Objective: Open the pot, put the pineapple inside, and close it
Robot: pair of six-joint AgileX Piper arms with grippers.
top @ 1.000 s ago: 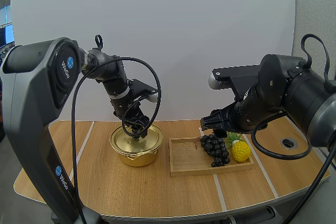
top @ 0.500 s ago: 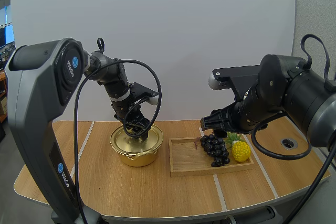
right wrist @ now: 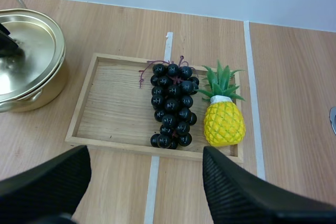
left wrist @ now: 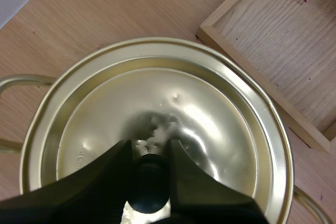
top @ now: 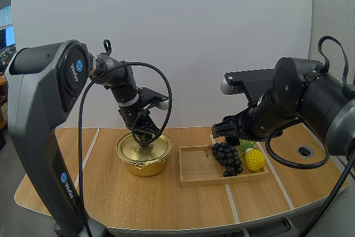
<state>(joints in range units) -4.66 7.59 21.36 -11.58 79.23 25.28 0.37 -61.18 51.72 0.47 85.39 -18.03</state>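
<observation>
Since a second ago the left arm [top: 44, 92] has straightened up a bit over the bench [top: 111, 192] and nudged the left claw [left wrist: 151, 145] slightly rightward over the pot; the right arm [top: 310, 104] hasn't budged. The left arm arches high from its base, with the wrist pointing steeply down. The right arm reaches in from the side, and the right claw [right wrist: 144, 153] hangs near the back of the tray, fingers spread wide with nothing in them. The gold pot [top: 145, 162] sits left of the wooden tray [top: 197, 165], lid [left wrist: 210, 114] still on. Grapes [top: 227, 158] lie in the tray, with the pineapple [top: 254, 159] right beside them at the tray's right end. The left claw is clamped on the lid's dark knob [left wrist: 151, 179], one finger on each side.
</observation>
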